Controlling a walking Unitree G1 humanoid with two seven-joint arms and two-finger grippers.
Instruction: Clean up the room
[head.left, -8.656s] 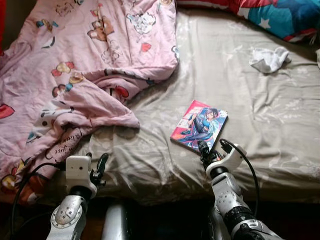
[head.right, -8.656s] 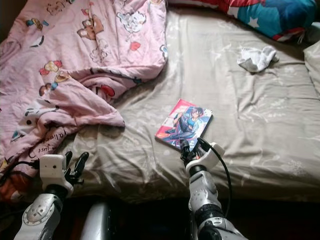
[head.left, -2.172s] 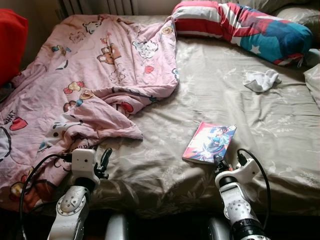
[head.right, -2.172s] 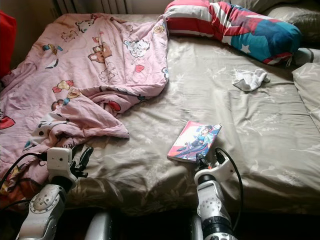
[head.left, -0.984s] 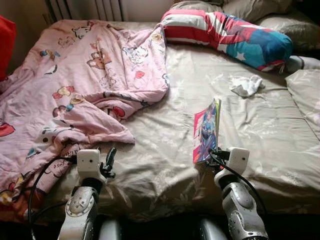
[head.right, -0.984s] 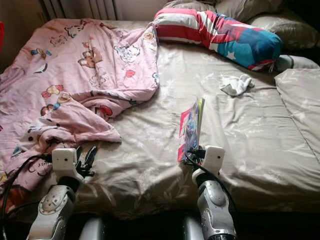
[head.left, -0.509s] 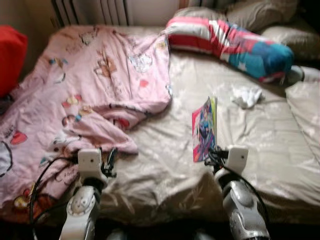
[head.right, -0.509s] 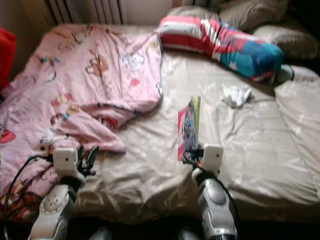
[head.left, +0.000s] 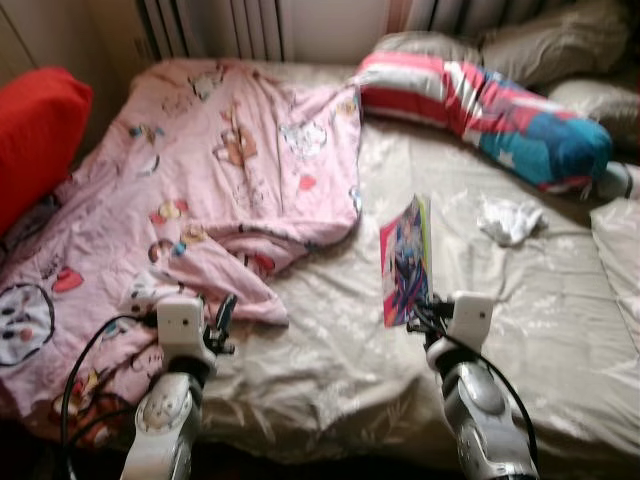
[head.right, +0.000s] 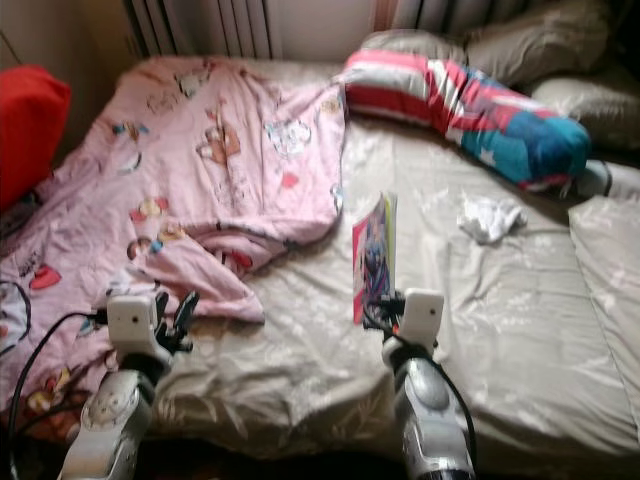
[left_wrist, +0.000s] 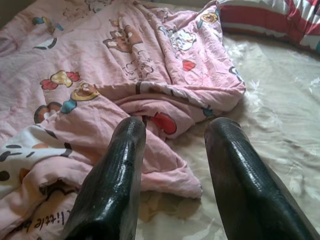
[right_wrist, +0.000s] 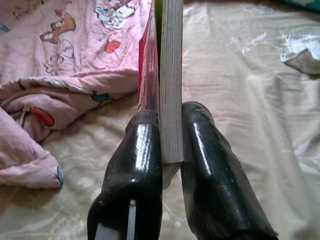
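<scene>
My right gripper (head.left: 420, 312) is shut on a comic book (head.left: 404, 262) with a pink and blue cover, held upright on its edge above the beige bed sheet (head.left: 330, 350). The right wrist view shows the book's page block (right_wrist: 170, 80) pinched between the two black fingers (right_wrist: 137, 150). My left gripper (head.left: 222, 318) stands open over the bed's near left, above the edge of the crumpled pink cartoon blanket (head.left: 200, 170). In the left wrist view its fingers (left_wrist: 120, 165) are spread apart with nothing between them.
A white sock (head.left: 508, 218) lies on the sheet at the right. A striped red, white and blue bolster (head.left: 480, 105) and grey pillows (head.left: 530, 40) sit at the head. A red cushion (head.left: 35, 130) is at far left, a grey curtain behind.
The book lay flat on the sheet earlier; my right gripper now holds it lifted and upright. The camera has pulled back and shifted, showing more of the bed. The left arm has stayed put.
</scene>
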